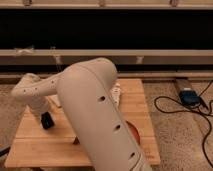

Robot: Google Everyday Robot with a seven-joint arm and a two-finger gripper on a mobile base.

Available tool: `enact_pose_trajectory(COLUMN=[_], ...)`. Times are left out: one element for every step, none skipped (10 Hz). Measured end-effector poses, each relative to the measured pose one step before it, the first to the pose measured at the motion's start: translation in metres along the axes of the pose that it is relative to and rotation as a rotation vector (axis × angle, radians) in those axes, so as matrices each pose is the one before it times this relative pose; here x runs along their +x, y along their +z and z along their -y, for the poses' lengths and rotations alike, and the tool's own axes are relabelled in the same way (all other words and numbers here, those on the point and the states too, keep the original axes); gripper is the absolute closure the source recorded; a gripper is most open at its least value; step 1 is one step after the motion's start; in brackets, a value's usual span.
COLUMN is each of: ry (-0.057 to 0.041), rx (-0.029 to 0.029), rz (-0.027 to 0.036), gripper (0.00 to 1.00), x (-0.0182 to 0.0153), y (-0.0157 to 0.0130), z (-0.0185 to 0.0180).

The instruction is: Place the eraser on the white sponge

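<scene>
Starting at the gripper (46, 120): hangs low over the left part of the wooden surface (35, 147), though cannot tell whether it touches the boards or is clear of them. Shows only as a dark lump, so cannot tell whether open or closed, nor whether anything is in it. Cannot tell either whether part of that lump is the eraser. No flat black block to be found elsewhere on the visible boards. No sure sight of the white sponge, possibly hidden behind the big white arm (95, 115) blocking the middle of the surface.

Beyond the arm, at the far middle: part of a white power strip (116, 94). Toward the right front, peeking from behind the arm: a red-brown object (133, 134). On the floor to the right: a blue box (189, 97) with black cables (170, 107).

As for the eraser: probably light, stiff and flat, smooth enough to slip from a weak pinch. Best taken across the short width, near the middle, to stay level. Would call for a low, gentle release, since a small soft sponge may give under a badly centred block.
</scene>
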Motion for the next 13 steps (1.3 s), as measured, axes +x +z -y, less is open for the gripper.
enact_pose_trajectory(ry=[0.00744,0.00204,-0.00164,0.00125,0.00307,0.00075,-0.00035,0.00142,0.00032,-0.00026,-0.00033,-0.00036,-0.0002], rx=[-0.00359,-0.00467,-0.00334,-0.0039,-0.00204,0.00013,-0.00017,0.00116,0.0004,0.00009,0.00002,0.00012,0.00017], rz=[-0.00284,-0.0036,-0.00354,-0.00535,-0.00545,-0.00486,-0.00164,-0.00022,-0.00035,-0.00004,-0.00002,-0.00022,-0.00005], gripper=[0.35,0.35,0.35,0.35,0.35,0.35,0.35,0.35,0.35,0.35,0.35,0.35,0.35], x=[-0.00381,-0.00356,-0.00388,-0.00435,-0.00347,-0.00111,0.00026,0.00009,0.00021,0.00002,0.00002,0.00009,0.00003], y=[0.00569,0.00559,0.00552,0.0071,0.00573,0.00156,0.00001,0.00005,0.00018,-0.00001,0.0,0.00009,0.00002], z=[-0.00058,-0.00314,-0.00345,-0.00251,-0.00057,-0.00048,-0.00037,0.0013,0.00047,-0.00011,-0.0002,-0.00017,-0.00004])
